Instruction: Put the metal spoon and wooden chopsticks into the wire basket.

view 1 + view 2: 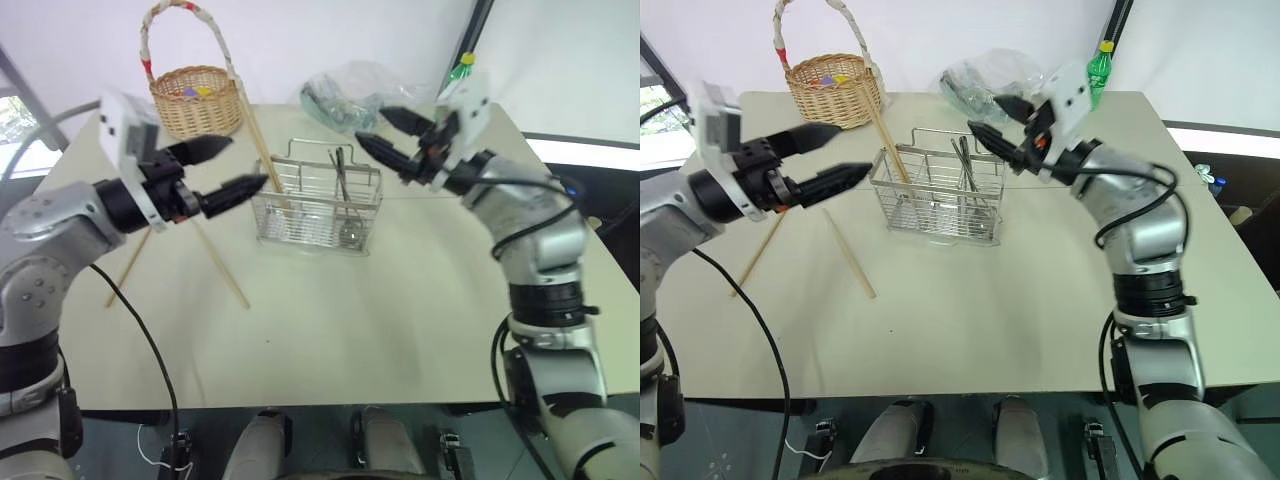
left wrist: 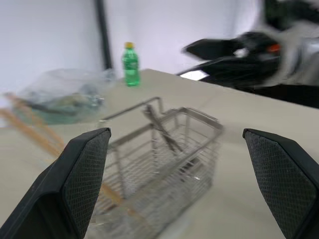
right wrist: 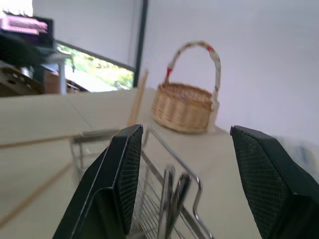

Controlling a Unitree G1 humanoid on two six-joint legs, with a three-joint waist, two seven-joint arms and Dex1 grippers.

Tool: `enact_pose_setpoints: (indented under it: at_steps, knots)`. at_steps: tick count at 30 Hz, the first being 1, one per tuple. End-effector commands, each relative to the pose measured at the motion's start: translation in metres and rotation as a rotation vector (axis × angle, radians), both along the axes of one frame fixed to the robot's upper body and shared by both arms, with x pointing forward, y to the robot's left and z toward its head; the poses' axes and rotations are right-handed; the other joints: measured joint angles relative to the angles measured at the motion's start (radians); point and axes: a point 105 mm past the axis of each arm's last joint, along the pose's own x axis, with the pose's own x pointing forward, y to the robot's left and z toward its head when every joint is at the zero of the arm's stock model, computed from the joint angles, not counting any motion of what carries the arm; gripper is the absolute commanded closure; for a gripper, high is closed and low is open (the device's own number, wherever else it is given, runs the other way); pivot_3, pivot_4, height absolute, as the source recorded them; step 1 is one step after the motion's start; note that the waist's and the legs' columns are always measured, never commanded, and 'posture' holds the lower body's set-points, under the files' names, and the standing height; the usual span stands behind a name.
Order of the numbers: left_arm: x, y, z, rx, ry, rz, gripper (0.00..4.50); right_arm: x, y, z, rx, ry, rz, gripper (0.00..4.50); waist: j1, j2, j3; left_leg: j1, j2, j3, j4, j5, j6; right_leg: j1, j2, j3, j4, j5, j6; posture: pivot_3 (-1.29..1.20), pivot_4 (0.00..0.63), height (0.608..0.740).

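Wire basket: the rectangular silver wire-grid caddy [image 1: 318,208] stands upright mid-table on the beige table top [image 1: 400,320], between the two arms.
Spoon: the slim shiny metal spoon [image 1: 345,205] stands in the caddy, bowl down, handle up and tilted slightly; long axis near vertical, so I judge it already delivered.
Chopsticks in basket: two thin tan wooden sticks lean in the caddy's left end, tops pointing away towards the round wicker basket [image 1: 196,98].
Chopsticks on table: two more sticks [image 1: 222,268] lie flat left of the caddy, splayed apart, not yet loaded.
Left gripper [image 1: 228,170]: fingers spread wide, empty, just left of the caddy.
Right gripper [image 1: 392,135]: fingers parted, holding nothing, above the caddy's right end; likely just clear of the spoon.
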Motion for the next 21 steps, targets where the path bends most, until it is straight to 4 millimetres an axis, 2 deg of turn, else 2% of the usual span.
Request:
enact_pose_setpoints:
  at_steps: [1,4,7,10,12,17,21]
  knots:
    - [0.013,0.046,0.008,-0.048,-0.015,0.233,0.00,-0.036,-0.007,0.025,0.019,-0.037,0.149,1.64,0.001,0.000,0.000,0.000,0.000,0.000,0.000,0.000,0.000,0.000,0.000,0.000,0.000,0.000,0.000,0.00,0.150,0.661]
    - [0.027,0.078,-0.007,-0.034,0.065,0.407,0.00,-0.058,-0.007,0.014,-0.032,0.006,0.233,1.64,0.003,-0.002,-0.001,0.000,0.000,0.000,0.000,0.000,0.000,0.001,0.000,-0.001,0.000,0.000,0.000,0.00,0.150,0.661]
    - [0.037,0.103,-0.028,0.000,0.174,0.528,0.00,-0.080,-0.006,-0.011,-0.123,0.062,0.297,1.64,0.004,-0.002,-0.001,0.000,0.000,0.000,0.000,0.000,0.000,0.001,-0.001,-0.001,-0.001,0.000,0.000,0.00,0.150,0.661]
    - [0.046,0.128,-0.055,0.035,0.322,0.605,0.00,-0.092,-0.005,-0.039,-0.182,0.139,0.295,1.64,0.004,-0.002,-0.001,0.000,0.001,0.000,0.000,0.000,0.000,0.001,-0.001,-0.001,-0.001,0.000,0.000,0.00,0.150,0.661]
    - [0.049,0.144,-0.075,0.076,0.425,0.639,0.00,-0.095,-0.006,-0.050,-0.182,0.179,0.274,1.64,0.004,-0.001,-0.001,0.000,0.000,0.000,0.000,0.000,0.000,0.001,-0.001,-0.001,-0.001,0.000,0.000,0.00,0.150,0.661]
    - [0.057,0.169,-0.105,0.171,0.552,0.652,0.00,-0.104,-0.006,-0.059,-0.210,0.199,0.253,1.64,0.004,-0.002,-0.001,0.000,0.001,0.001,0.000,0.000,0.000,-0.001,-0.002,-0.001,-0.001,0.000,0.000,0.00,0.150,0.661]
    - [0.067,0.175,-0.128,0.166,0.643,0.656,0.00,-0.110,-0.009,-0.065,-0.205,0.232,0.233,1.64,0.010,-0.005,-0.001,-0.001,0.001,0.000,-0.001,0.000,0.000,-0.003,-0.003,-0.002,-0.002,0.000,0.000,0.00,0.150,0.661]
